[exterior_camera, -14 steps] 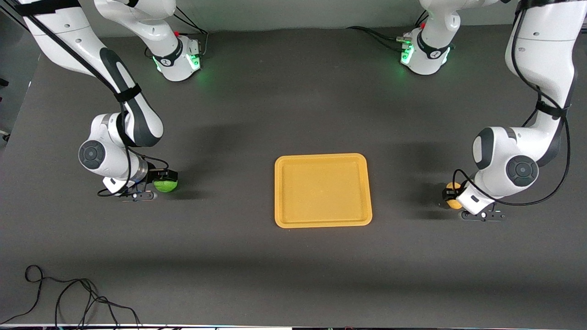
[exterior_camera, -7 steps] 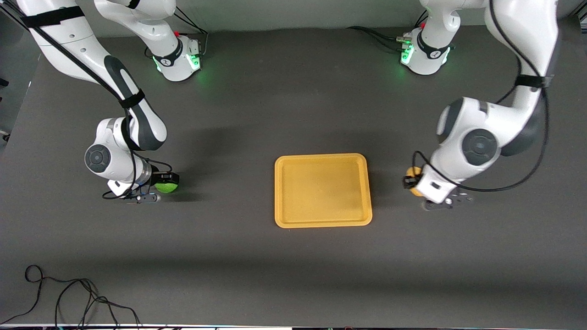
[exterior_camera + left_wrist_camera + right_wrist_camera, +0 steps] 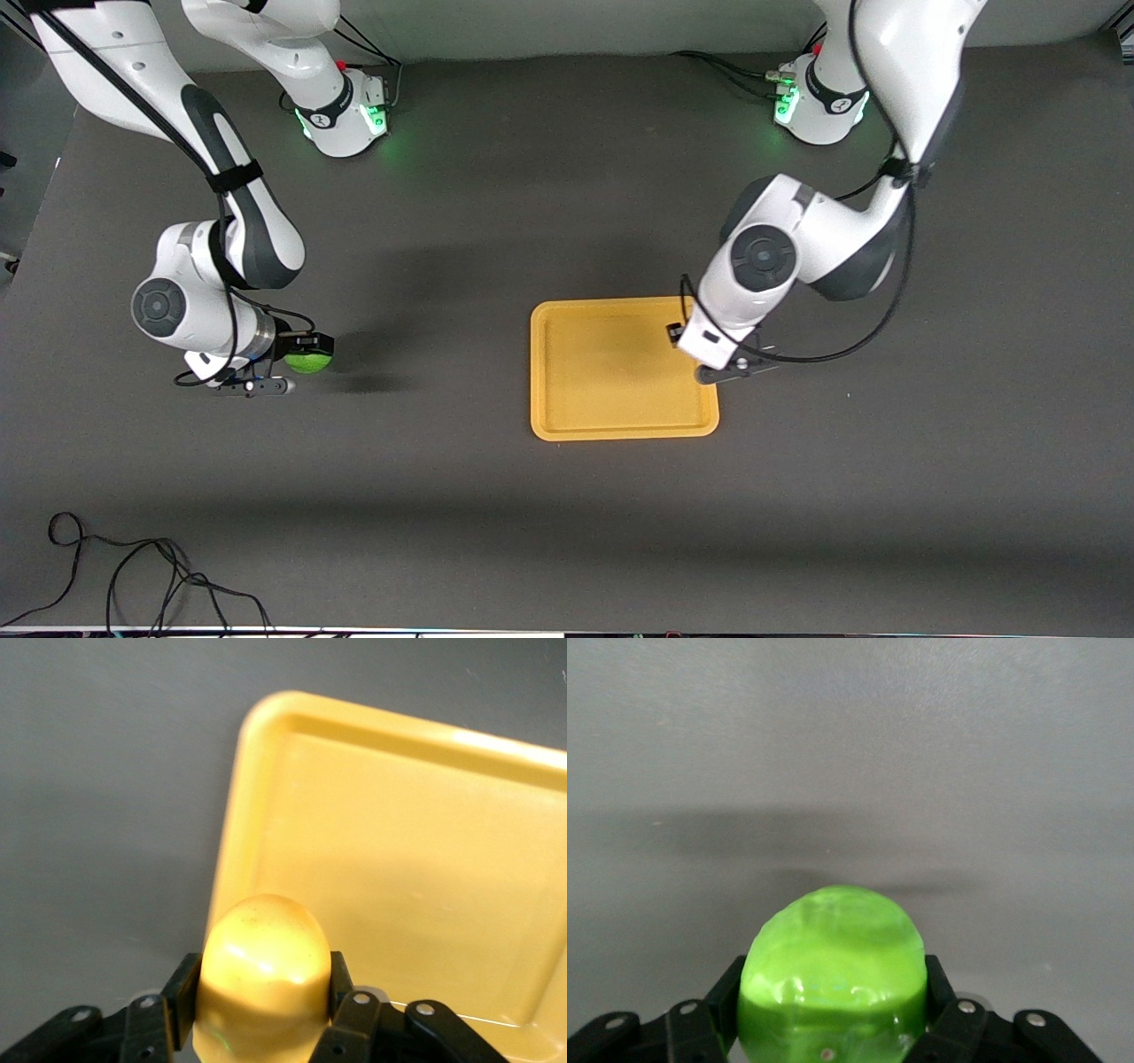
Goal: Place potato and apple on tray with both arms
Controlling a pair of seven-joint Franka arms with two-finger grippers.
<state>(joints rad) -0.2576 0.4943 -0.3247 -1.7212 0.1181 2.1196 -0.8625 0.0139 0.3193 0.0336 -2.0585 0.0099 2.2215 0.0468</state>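
The orange-yellow tray (image 3: 611,372) lies in the middle of the table. My left gripper (image 3: 678,335) is shut on the yellow-tan potato (image 3: 264,966) and holds it over the tray's rim at the left arm's end. The arm's wrist hides the potato in the front view. The left wrist view shows the tray (image 3: 425,859) below the potato. My right gripper (image 3: 310,347) is shut on the green apple (image 3: 309,361) and holds it a little above the table toward the right arm's end, apart from the tray. The apple (image 3: 833,970) fills the jaws in the right wrist view.
A black cable (image 3: 133,576) lies looped on the table at the corner nearest the front camera, toward the right arm's end. The two arm bases (image 3: 341,115) (image 3: 819,102) glow green along the table's farthest edge.
My left gripper has carried the potato from the table at the left arm's end to over the tray's rim. My right gripper, with the apple, has shifted slightly away from the tray.
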